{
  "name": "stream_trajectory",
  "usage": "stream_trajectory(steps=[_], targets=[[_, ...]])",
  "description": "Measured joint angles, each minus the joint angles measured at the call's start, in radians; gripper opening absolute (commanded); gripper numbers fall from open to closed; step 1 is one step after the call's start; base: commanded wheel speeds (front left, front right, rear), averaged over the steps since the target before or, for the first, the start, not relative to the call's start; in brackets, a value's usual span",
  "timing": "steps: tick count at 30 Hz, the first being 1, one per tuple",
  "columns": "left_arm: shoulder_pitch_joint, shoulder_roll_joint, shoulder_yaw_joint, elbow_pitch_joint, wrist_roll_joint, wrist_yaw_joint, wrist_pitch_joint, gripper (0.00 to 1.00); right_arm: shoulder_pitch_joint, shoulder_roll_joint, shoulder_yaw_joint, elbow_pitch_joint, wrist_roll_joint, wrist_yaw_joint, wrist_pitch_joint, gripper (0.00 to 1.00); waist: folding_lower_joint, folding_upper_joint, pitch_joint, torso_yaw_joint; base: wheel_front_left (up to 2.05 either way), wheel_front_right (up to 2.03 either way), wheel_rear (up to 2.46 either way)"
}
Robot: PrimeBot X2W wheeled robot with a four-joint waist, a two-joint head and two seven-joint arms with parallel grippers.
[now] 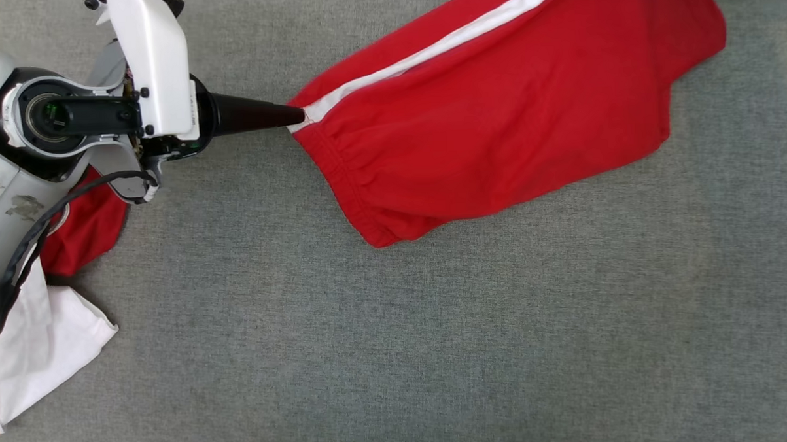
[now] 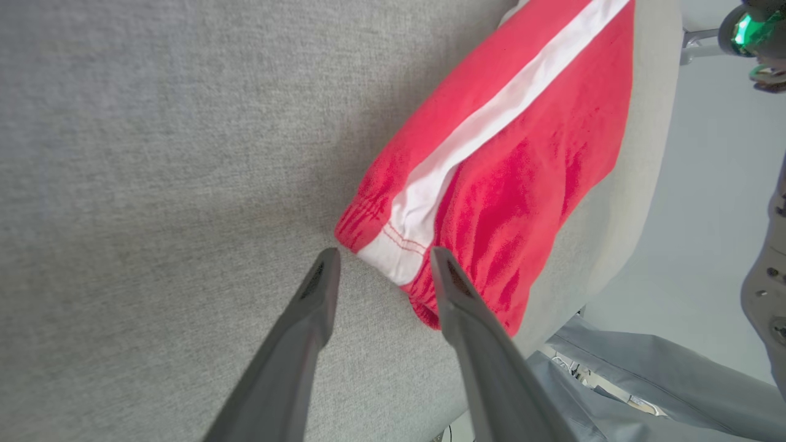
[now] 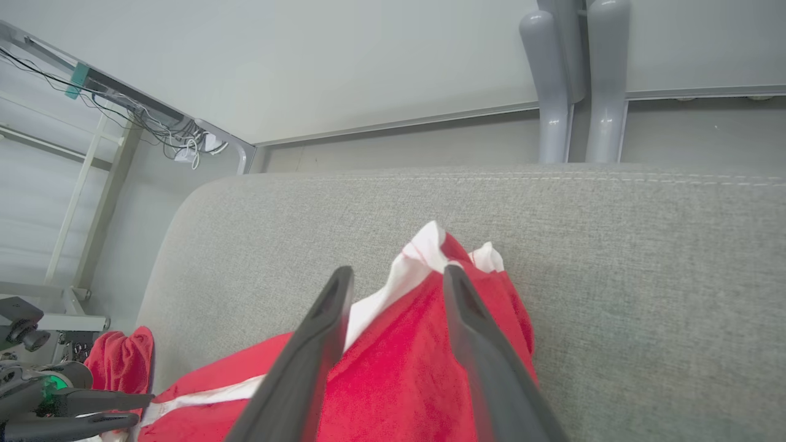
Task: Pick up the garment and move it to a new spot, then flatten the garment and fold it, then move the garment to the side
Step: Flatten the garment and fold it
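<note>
With neither end clamped, any lift or drag now would likely leave the red jersey shorts (image 1: 507, 112) behind. A finger closing on the gathered waistband could also catch one layer only and twist the cloth instead of flattening it. The shorts lie rumpled on the grey woven upholstered surface (image 1: 437, 344); their white side stripe (image 1: 427, 50) serves as the landmark. The left gripper (image 2: 384, 258) sits at the stripe's waistband end, its fingers (image 2: 307, 331) parted either side of that corner and holding nothing. One tip overlaps the cloth, but contact is unclear. The right gripper (image 3: 399, 273) is at the stripe's hem end, its fingers (image 3: 485, 344) parted around a raised peak of cloth without pinching it. A heap of red and white garments (image 1: 63, 324) lies well apart beyond the stripe's waistband end, and a wide sweep could snag it.
</note>
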Motion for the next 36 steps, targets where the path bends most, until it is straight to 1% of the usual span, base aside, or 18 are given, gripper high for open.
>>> stream_trajectory(steps=[4,7,9,11,13,15,17,19,20,21,23,24,27,29,32,36], targets=[[0.000,0.010,0.004,0.020,0.022,-0.033,-0.029,1.00,0.039,0.000,-0.018,-0.041,0.020,0.000,-0.067,1.00,0.0000,0.0001,-0.029,-0.007,0.00,0.00,0.00],[0.005,0.038,0.000,0.018,0.080,-0.079,-0.091,1.00,0.087,-0.009,-0.031,-0.105,0.031,0.000,-0.161,1.00,0.0000,0.0000,-0.057,-0.014,0.00,0.00,0.00],[0.011,0.064,0.002,0.014,0.156,-0.109,-0.193,1.00,0.131,-0.023,-0.030,-0.162,0.029,0.000,-0.246,1.00,0.0000,0.0000,-0.076,-0.019,0.00,0.00,0.00],[0.028,0.082,0.020,0.006,0.239,-0.130,-0.343,1.00,0.186,-0.037,-0.030,-0.205,0.017,0.000,-0.340,1.00,0.0000,0.0000,-0.095,-0.024,0.00,0.00,0.00],[0.058,0.090,0.035,-0.001,0.314,-0.138,-0.495,1.00,0.242,-0.045,-0.026,-0.237,0.007,0.000,-0.427,1.00,0.0000,0.0000,-0.113,-0.030,0.00,0.00,0.00],[0.106,0.098,0.050,-0.011,0.375,-0.137,-0.645,1.00,0.300,-0.049,-0.021,-0.259,-0.009,0.000,-0.514,1.00,0.0000,0.0000,-0.134,-0.035,0.00,0.00,0.00],[0.159,0.110,0.066,-0.031,0.431,-0.114,-0.788,1.00,0.343,-0.055,-0.023,-0.262,-0.027,0.000,-0.593,1.00,0.0000,0.0000,-0.153,-0.039,0.00,0.00,0.00],[0.215,0.112,0.075,-0.065,0.480,-0.078,-0.913,1.00,0.388,-0.051,-0.024,-0.255,-0.025,0.000,-0.638,1.00,0.0001,0.0001,-0.170,-0.041,0.00,0.00,0.00],[0.250,0.109,0.083,-0.084,0.484,-0.057,-0.964,1.00,0.411,-0.046,-0.024,-0.245,-0.022,0.000,-0.648,1.00,0.0000,0.0000,-0.177,-0.041,0.00,0.00,0.00],[0.284,0.110,0.080,-0.106,0.503,-0.034,-1.010,1.00,0.431,-0.041,-0.021,-0.235,-0.015,0.000,-0.649,1.00,0.0000,0.0000,-0.182,-0.039,0.00,0.00,0.00],[0.346,0.111,0.074,-0.161,0.561,0.027,-1.109,1.00,0.455,-0.041,-0.014,-0.209,-0.015,0.000,-0.650,1.00,0.0000,0.0000,-0.186,-0.030,0.00,0.00,0.00],[0.376,0.105,0.081,-0.189,0.565,0.054,-1.145,1.00,0.460,-0.043,-0.014,-0.190,-0.016,0.000,-0.650,1.00,0.0000,0.0000,-0.185,-0.024,0.00,0.00,0.00],[0.470,0.085,0.095,-0.266,0.606,0.123,-1.193,1.00,0.463,-0.042,-0.009,-0.133,-0.015,0.000,-0.633,1.00,0.0000,0.0000,-0.181,-0.004,0.00,0.00,0.00],[0.531,0.056,0.120,-0.305,0.613,0.146,-1.202,1.00,0.462,-0.044,-0.011,-0.085,-0.014,0.000,-0.613,1.00,0.0000,0.0000,-0.177,0.014,0.00,0.00,0.00],[0.605,0.003,0.176,-0.346,0.647,0.155,-1.205,1.00,0.440,-0.050,-0.021,-0.009,0.004,0.000,-0.570,1.00,0.0000,0.0001,-0.169,0.046,0.00,0.00,0.00],[0.700,-0.072,0.242,-0.360,0.718,0.148,-1.206,1.00,0.400,-0.059,-0.035,0.082,0.023,0.000,-0.518,1.00,0.0000,0.0000,-0.159,0.092,0.00,0.00,0.00]])
